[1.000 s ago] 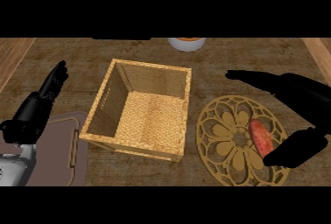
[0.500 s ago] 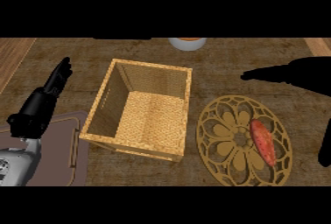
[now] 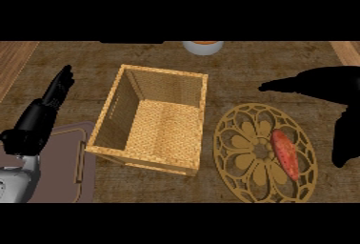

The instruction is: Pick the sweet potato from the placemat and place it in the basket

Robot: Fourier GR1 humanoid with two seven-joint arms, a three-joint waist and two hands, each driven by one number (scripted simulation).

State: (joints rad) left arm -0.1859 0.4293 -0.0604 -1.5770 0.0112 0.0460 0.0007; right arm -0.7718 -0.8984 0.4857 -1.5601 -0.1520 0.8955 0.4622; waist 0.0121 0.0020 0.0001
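Black left hand (image 3: 56, 90) at the left, fingers straight and released, holding nothing, resting above a grey-brown board (image 3: 63, 164) at the near left corner. Kept well apart from the work, likely so as not to crowd the other arm. Compared with half a second ago, barely shifted.

Woven basket (image 3: 158, 121) in the middle, open side up, nothing inside yet. Set just left of the placemat, edges almost touching, so only a short carry is needed. Unmoved since the earlier frames.

White cup (image 3: 204, 46) with an orange top at the far edge, beyond the basket, no part of the job.

Round golden placemat (image 3: 246, 143) with a cut-out flower pattern, right of the basket. Reddish sweet potato (image 3: 285, 152) lying lengthwise on its right half, not yet touched or lifted, same spot as before.

Black right hand (image 3: 330, 88) at the far right, raised above the placemat's far right edge, one finger stretched left, the rest too dark to read, so whether spread or clenched cannot be told. Grasping nothing, by the look of it. A second ago lower and closer over the sweet potato; now drawn up and back, probably lining up for a fresh descent.
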